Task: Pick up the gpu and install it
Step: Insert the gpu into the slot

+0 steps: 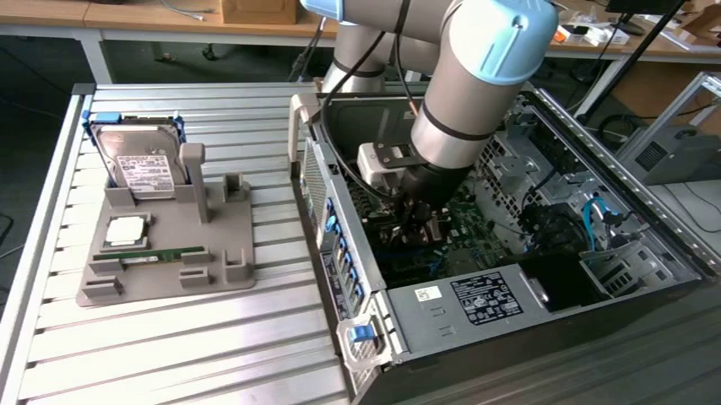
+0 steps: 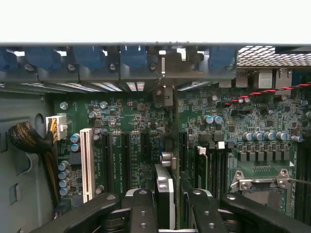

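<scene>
- Between the dark fingers (image 2: 141, 211) of the gripper (image 2: 169, 213), in the wrist view, the gpu (image 2: 164, 194) stands edge-on: a thin card with a silvery metal end. The fingers are clenched on it from both sides.
- Beyond the card lies the green motherboard (image 2: 131, 116). A white slot (image 2: 87, 162) and several dark slots (image 2: 125, 155) run parallel to the card's edge. The card hangs over the slots near the board's middle. I cannot tell whether it touches one.
- Seen from the exterior view, the arm (image 1: 474, 84) reaches down into the open computer case (image 1: 451, 321), with the gripper low inside, close to the motherboard.
- On the exterior view's left, a grey tray (image 1: 225, 270) sits on the slatted table (image 1: 169, 354). It holds a hard drive (image 1: 141, 164) standing upright, a processor chip (image 1: 127, 229) and a memory stick (image 1: 158, 253).
- Risk, as a judgement: if the card's edge sits slightly off its slot, pressing down could jam it or bend the contacts. The metal end could also catch on the case's rear wall and tilt the card in the grip.
- The wrist view gives the card's line against the slots, which the arm hides from the exterior camera. The exterior view gives the tray and how deep the gripper sits in the case.
</scene>
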`<state>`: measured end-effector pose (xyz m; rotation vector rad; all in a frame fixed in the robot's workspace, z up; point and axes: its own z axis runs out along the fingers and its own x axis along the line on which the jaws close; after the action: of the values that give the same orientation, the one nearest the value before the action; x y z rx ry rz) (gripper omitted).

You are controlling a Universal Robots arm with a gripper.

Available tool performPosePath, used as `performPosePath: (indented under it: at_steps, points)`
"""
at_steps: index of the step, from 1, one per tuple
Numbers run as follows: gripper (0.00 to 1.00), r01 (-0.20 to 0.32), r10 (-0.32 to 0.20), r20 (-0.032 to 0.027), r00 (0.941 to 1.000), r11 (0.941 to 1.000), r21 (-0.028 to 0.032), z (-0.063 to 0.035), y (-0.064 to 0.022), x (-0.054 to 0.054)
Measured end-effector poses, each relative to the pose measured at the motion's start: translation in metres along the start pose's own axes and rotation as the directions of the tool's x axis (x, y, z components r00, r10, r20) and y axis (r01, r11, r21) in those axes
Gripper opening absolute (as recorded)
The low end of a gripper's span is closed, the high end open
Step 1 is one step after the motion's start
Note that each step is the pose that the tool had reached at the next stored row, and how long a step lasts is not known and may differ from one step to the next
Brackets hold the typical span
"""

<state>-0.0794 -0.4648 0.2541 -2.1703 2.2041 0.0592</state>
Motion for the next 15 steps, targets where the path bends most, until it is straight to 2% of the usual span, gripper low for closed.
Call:
performPosePath:
  at_steps: [15]
  points:
    - [0.30,0.000,0.000,-0.0005,1.0000,1.0000,-0.0001,0.0016,-0.0004,0.0001]
